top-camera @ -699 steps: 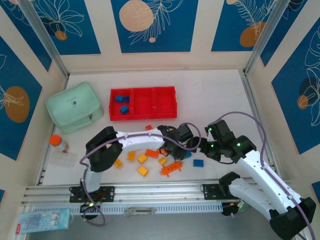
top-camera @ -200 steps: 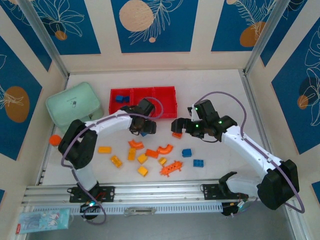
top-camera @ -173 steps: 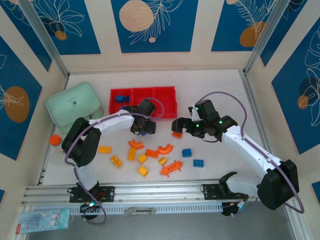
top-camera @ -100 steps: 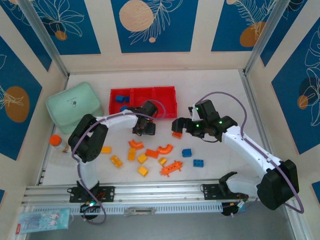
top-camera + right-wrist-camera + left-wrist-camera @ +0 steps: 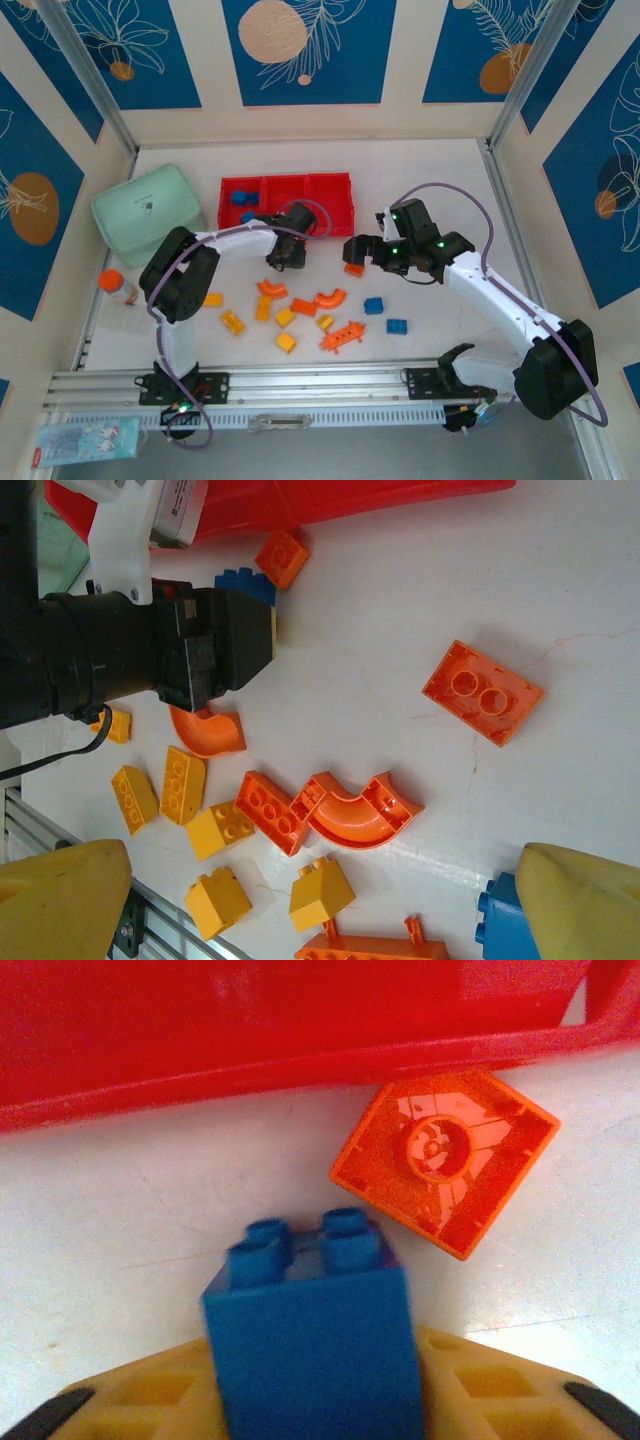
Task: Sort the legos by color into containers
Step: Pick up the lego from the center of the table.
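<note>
Lifting the blue lego [image 5: 315, 1360], clenched in the left fingers [image 5: 480, 1395] just beside the red tray [image 5: 250, 1050], clear of its wall looks wise before releasing over the leftmost compartment [image 5: 232, 226].

1. Right gripper [image 5: 322, 868]: yellow fingers [image 5: 65, 900] spread wide, one in each lower corner.
2. Left gripper [image 5: 250, 625]: black body entering from the left, with a blue brick [image 5: 243, 580] at its tip.
3. Red tray [image 5: 330, 500]: runs along the upper edge, with an orange square brick [image 5: 282, 558] just below it.
4. Loose on the white table [image 5: 400, 610]: orange flat brick [image 5: 483, 692], orange arch [image 5: 362, 810], yellow bricks [image 5: 182, 783], and a second blue brick [image 5: 498, 925] beside the lower-right finger.
</note>
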You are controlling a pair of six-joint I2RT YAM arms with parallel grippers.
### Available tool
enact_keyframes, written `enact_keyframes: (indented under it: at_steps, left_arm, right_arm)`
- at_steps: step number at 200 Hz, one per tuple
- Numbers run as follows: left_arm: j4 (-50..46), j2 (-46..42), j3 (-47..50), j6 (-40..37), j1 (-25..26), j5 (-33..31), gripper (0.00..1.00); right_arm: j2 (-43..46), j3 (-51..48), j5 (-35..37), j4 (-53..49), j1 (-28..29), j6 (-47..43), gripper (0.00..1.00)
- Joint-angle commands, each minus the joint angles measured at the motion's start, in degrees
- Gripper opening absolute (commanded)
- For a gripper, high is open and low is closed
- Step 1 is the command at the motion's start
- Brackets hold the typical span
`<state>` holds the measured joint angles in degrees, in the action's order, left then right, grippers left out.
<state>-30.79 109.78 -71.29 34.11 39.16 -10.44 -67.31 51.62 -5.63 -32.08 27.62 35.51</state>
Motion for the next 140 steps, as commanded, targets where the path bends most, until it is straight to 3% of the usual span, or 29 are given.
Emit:
enact_keyframes:
  at_steps: [1, 37, 89, 140]
  left_arm:
    - [-0.3, -2.9, 1.7, 0.0, -0.6, -1.3, 0.36]
    - [0.3, -8.8, 4.7, -0.9, -1.8, -2.1, 0.25]
    - [-3.3, -18.2, 6.1, -3.9, -3.5, -3.0, 0.24]
    - [-6.8, -21.1, 0.3, -9.1, -10.6, -2.7, 0.22]
  right_arm:
    - [-0.1, -0.1, -2.2, 0.3, 0.0, -1.8, 0.99]
    - [-1.1, 1.3, -2.1, 0.5, 1.1, -2.6, 0.99]
    - [-3.7, 5.2, -1.4, -0.4, 3.8, -4.2, 0.99]
    - [-8.3, 8.9, -1.4, 2.3, 6.2, -3.9, 0.99]
